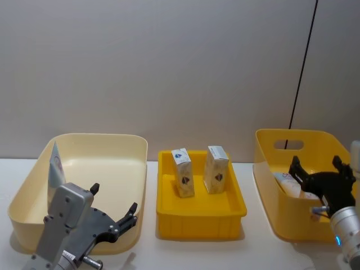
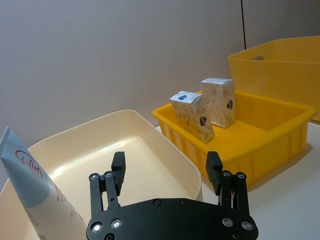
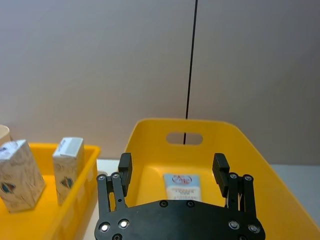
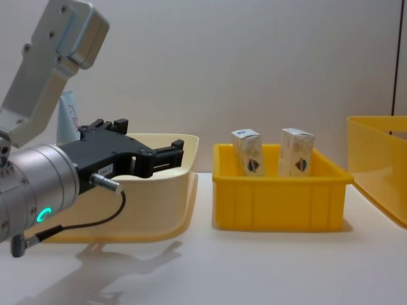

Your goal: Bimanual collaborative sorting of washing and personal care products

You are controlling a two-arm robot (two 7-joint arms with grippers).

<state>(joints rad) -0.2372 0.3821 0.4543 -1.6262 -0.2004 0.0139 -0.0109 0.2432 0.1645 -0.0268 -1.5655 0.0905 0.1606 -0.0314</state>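
One pale-blue tube (image 1: pixel 54 164) with red print leans upright against the left wall of the cream bin (image 1: pixel 126 143); it also appears in the left wrist view (image 2: pixel 29 182) and in the chest view (image 4: pixel 67 117). Two small white cartons (image 1: pixel 183 172) (image 1: pixel 216 169) stand in the middle yellow tray (image 1: pixel 199 216). Another tube (image 3: pixel 183 186) lies flat in the right yellow bin (image 1: pixel 284 138). My left gripper (image 1: pixel 114 198) hangs open over the cream bin's near right corner, holding nothing. Above the right bin's near side, my right gripper (image 1: pixel 315 163) is open and empty too.
The three containers stand in a row on a white table, close to a grey wall. Narrow gaps of bare table separate them. A thin dark cable (image 1: pixel 301 67) runs down the wall behind the right bin. Open table lies in front of the containers.
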